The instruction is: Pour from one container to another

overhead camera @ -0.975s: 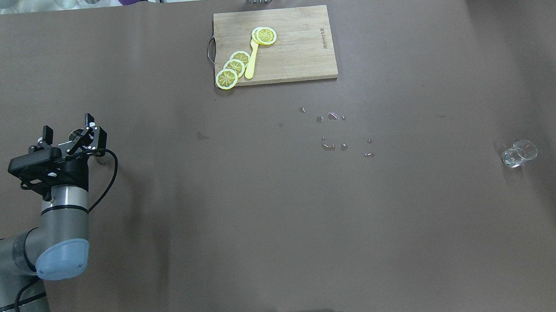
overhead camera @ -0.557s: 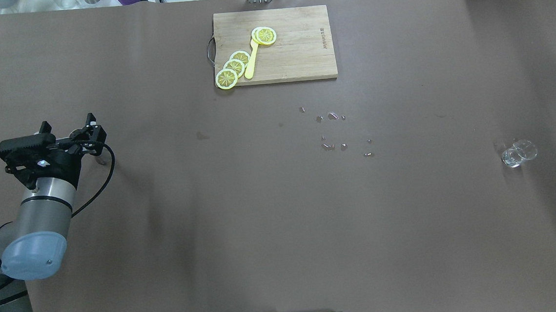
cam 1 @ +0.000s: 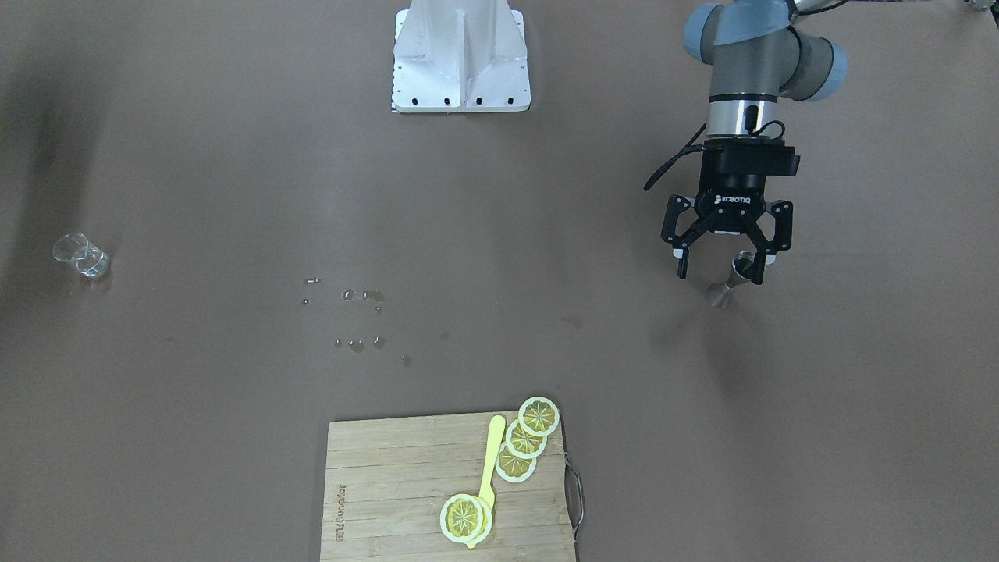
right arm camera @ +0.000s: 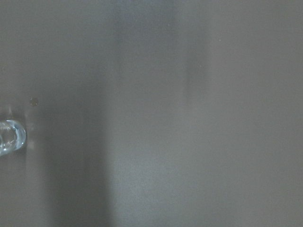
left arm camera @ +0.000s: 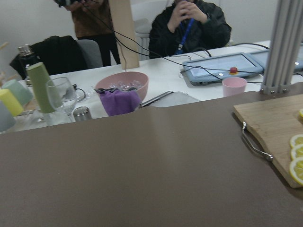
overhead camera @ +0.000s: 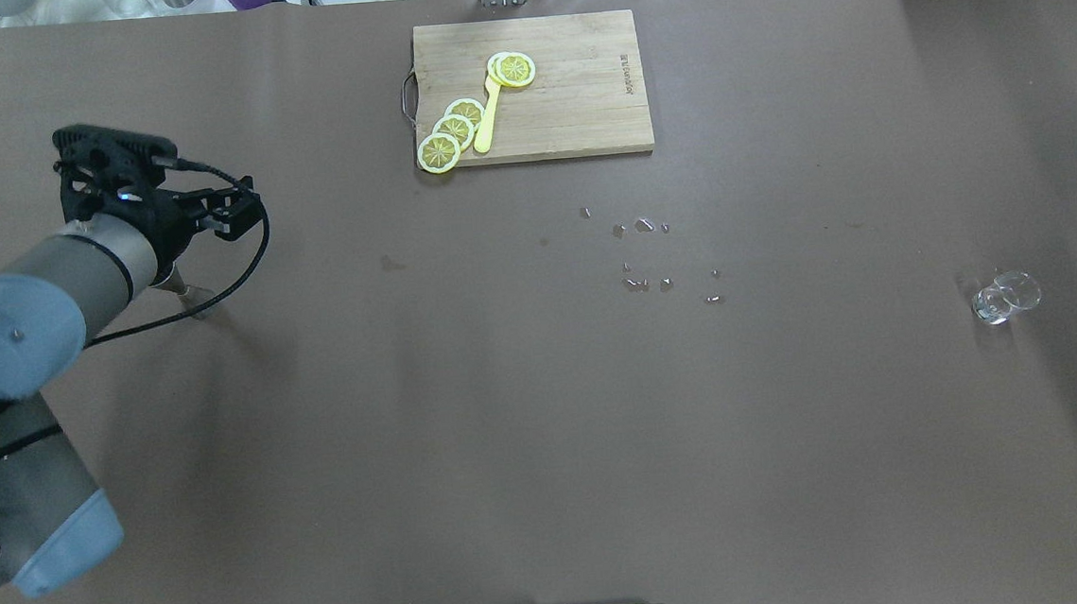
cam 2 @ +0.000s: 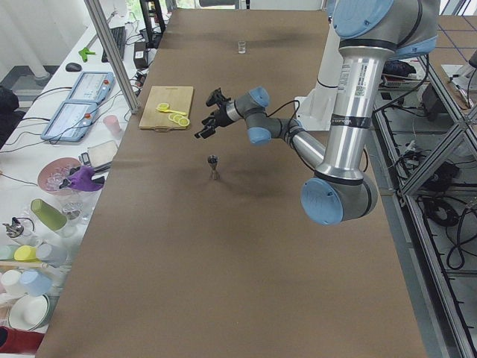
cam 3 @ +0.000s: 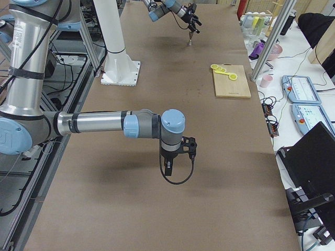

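The left gripper (cam 1: 719, 275) hangs released, its two fingers (cam 1: 681, 264) spread wide and holding nothing. The steel jigger (cam 1: 719, 295) stands upright on the table (cam 1: 234, 156) below and behind the fingertips, toward the robot. In the front-facing view one finger seems to overlap the jigger's cup. The left side view, however, shows a gap between them, with the tool raised above the jigger and touching nothing.

From overhead the wrist and cable cover most of the tool, so the spread of the fingers reads only from the front, and the jigger peeks out beside the forearm. The small glass (overhead camera: 1003, 296) sits well apart from the tool, far off toward the robot's right, and the right wrist view catches it at its left edge. Water droplets (overhead camera: 646, 255) lie between tool and glass. The cutting board (overhead camera: 581, 100) with its lemon slices (overhead camera: 453, 130) lies ahead of the tool and toward the table's middle; the left wrist view shows only its handled corner.

The right gripper (cam 3: 167, 166) appears only in the right side view, pointing down; whether it is spread or clenched I cannot tell.

Against 0.6 s ago, the left wrist has lifted and swung farther from the robot, and the cable now crosses over the jigger in the overhead view. The jigger, glass and board lie where they did.
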{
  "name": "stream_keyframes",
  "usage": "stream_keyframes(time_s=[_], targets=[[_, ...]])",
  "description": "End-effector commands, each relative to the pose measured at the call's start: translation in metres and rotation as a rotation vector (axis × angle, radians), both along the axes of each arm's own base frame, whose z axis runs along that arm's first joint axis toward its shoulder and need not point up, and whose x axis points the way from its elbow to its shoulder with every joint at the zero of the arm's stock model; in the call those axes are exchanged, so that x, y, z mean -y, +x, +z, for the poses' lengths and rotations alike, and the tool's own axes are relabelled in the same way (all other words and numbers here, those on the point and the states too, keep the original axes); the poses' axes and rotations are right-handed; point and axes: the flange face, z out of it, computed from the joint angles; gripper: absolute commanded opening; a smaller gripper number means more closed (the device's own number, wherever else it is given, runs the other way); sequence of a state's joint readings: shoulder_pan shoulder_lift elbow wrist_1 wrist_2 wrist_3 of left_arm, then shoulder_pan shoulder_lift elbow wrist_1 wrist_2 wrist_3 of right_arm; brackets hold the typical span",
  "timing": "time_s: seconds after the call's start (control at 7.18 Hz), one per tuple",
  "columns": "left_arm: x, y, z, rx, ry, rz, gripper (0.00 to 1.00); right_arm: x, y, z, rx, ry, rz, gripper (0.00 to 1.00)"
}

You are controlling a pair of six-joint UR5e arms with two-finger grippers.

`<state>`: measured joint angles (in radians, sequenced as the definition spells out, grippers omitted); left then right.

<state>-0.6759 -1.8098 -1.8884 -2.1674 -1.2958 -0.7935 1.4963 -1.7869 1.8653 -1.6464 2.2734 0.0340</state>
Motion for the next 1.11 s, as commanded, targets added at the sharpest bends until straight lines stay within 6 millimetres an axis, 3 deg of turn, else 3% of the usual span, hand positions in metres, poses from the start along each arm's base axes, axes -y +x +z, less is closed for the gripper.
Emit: stream_keyframes(time_s=[0.0,0.28,0.42,0.7,0.98], targets=[[0.049,-0.029,-0.054,0.106,-0.035,0.202,0.97,0.004,0.001,0.009,-0.018,-0.013,0.000,1.00],[0.075,-0.068,-0.046,0.194,-0.147,0.414,0.97,0.005,0.001,0.002,-0.018,0.002,0.000,1.00],[0.092,-0.087,-0.026,0.163,-0.208,0.484,0.97,0.004,0.001,0.002,-0.018,0.002,0.000,1.00],[0.113,-0.157,0.001,0.094,-0.247,0.559,0.98,0.005,0.000,-0.003,-0.002,0.009,0.002,1.00],[0.111,-0.224,0.063,0.097,-0.333,0.578,0.98,0.003,0.000,-0.005,-0.002,0.010,0.002,1.00]])
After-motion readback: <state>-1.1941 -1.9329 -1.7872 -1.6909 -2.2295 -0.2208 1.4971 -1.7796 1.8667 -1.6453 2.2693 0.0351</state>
